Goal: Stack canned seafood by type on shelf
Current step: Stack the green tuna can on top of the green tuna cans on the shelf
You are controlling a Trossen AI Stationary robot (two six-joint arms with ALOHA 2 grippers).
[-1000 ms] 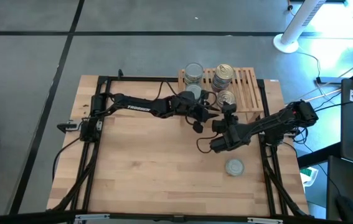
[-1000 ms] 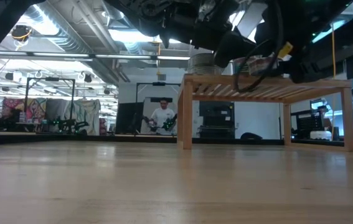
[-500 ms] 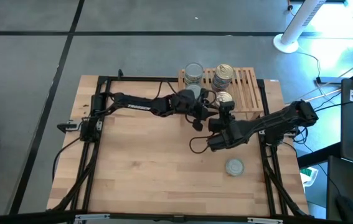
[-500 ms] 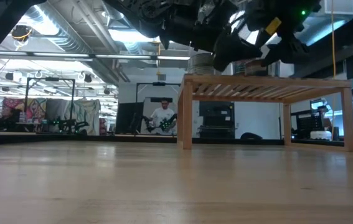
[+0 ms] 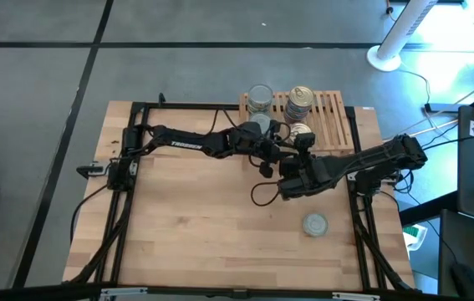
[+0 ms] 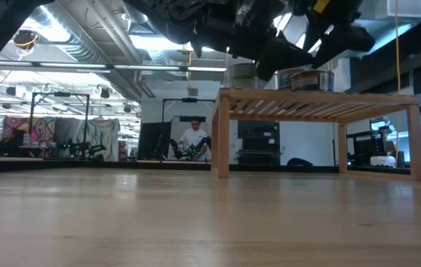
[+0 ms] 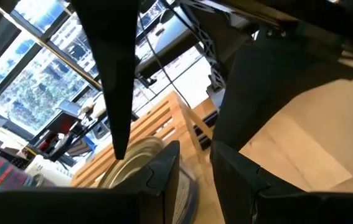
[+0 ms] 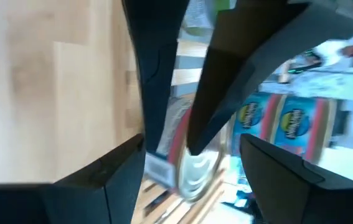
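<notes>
Plank tabletop [image 5: 195, 217] aside, left gripper [image 5: 270, 149] and right gripper [image 5: 303, 145] crowd a gold-topped tin [image 5: 301, 131] at the shelf [image 5: 330, 113] front, grip on either I cannot tell, so I fear colliding arms toppling the stacked tins [image 5: 301, 99].

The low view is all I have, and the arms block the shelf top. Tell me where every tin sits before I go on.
Observer: On the shelf, a silver-topped tin stands at the back left. A gold-topped tin is beside it, and a second gold-topped tin is in front of that.
Operator: Report any strays.
Observer: One loose tin lies on the table, off the shelf, on the right arm's side.
Operator: Now place the arms.
Observer: The right gripper is at the shelf's front edge by the second gold-topped tin. The left gripper is near its front left corner.
</notes>
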